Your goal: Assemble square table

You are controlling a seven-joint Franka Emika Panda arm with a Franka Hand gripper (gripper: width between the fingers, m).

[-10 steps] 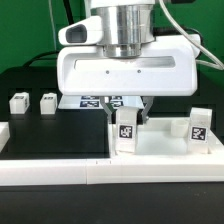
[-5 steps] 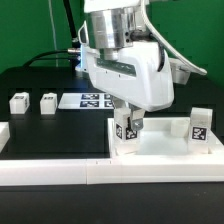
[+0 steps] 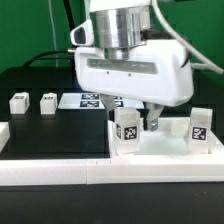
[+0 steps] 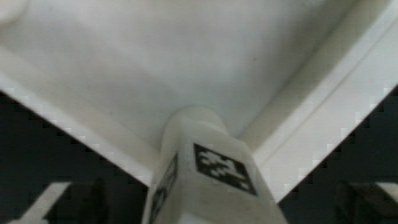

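Observation:
The white square table top (image 3: 165,148) lies at the exterior view's right. One tagged white leg (image 3: 126,131) stands upright on its near left corner, another leg (image 3: 198,125) on its right corner. My gripper (image 3: 131,115) hangs over the left leg, with a finger on each side and gaps showing, so it is open. In the wrist view the leg (image 4: 214,165) rises between the fingers of my gripper (image 4: 210,212), with the top's inner surface (image 4: 178,50) behind it. Two loose legs (image 3: 17,101) (image 3: 47,101) lie at the left.
The marker board (image 3: 92,100) lies on the black table behind the gripper. A long white rail (image 3: 90,175) runs along the front edge, and a short white piece (image 3: 3,135) sits at the left edge.
The gripper has turned about its vertical axis, skewed half a second ago and nearly square to the camera now, in about the same place. The leg has stayed upright in place.

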